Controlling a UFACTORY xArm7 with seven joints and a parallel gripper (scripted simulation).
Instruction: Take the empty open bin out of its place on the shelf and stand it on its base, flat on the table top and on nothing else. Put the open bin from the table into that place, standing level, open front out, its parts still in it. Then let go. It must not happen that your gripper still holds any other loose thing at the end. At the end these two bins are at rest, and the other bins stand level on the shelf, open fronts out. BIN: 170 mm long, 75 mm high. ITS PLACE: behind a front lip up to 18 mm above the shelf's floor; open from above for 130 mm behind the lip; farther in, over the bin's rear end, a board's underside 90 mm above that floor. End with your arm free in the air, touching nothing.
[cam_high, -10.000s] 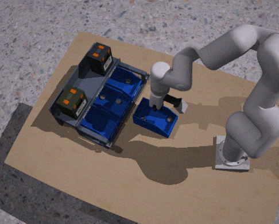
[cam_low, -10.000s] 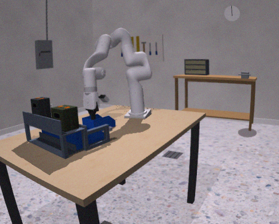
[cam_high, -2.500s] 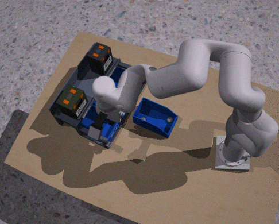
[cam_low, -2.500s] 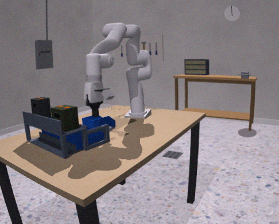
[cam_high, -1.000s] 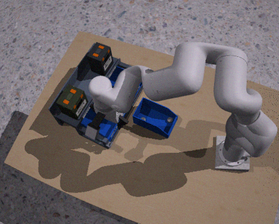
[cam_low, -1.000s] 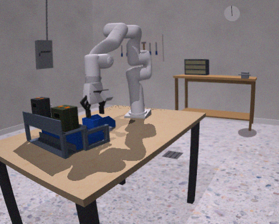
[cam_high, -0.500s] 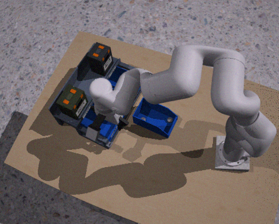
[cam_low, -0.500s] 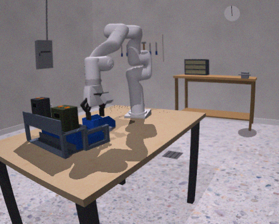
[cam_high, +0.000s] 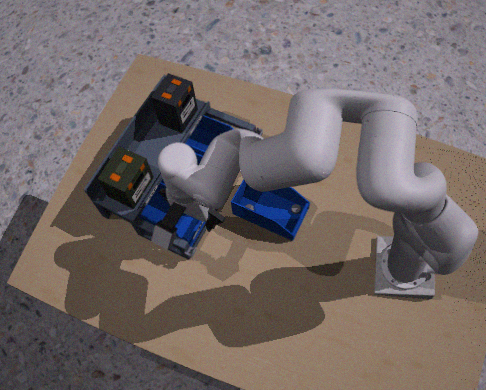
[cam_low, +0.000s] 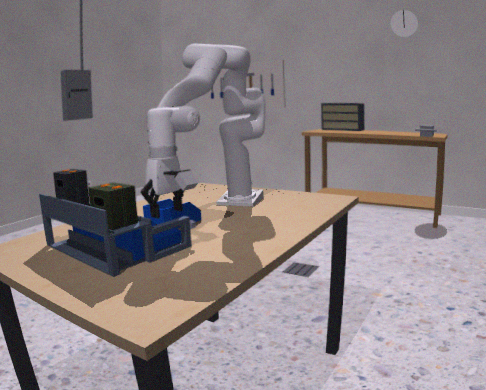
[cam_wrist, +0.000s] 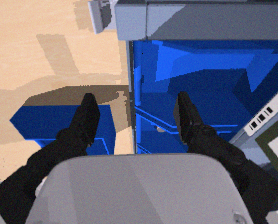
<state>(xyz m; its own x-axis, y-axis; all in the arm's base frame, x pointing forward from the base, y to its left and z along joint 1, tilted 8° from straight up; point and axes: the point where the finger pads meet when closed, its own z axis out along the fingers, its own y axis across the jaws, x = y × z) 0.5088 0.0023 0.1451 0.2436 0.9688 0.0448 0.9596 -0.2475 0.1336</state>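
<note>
A grey shelf (cam_high: 145, 165) stands at the table's left and holds blue open bins in its front row, one at the near end (cam_high: 172, 220) and one at the far end (cam_high: 212, 131). Another blue open bin (cam_high: 270, 207) stands on the table beside the shelf, with two small grey parts (cam_high: 295, 208) in it. My gripper (cam_high: 192, 220) is open and empty, pointing down just above the near shelf bin's front. In the wrist view the gripper (cam_wrist: 135, 117) straddles the shelf's front lip (cam_wrist: 130, 95). One finger is over the shelf bin (cam_wrist: 200, 85), the other over the table bin (cam_wrist: 60, 125).
A black box (cam_high: 172, 100) and a green box (cam_high: 125, 176), both with orange marks, sit on the shelf's upper board. The arm's base (cam_high: 405, 280) is bolted at the table's right. My forearm hides part of the shelf's front row.
</note>
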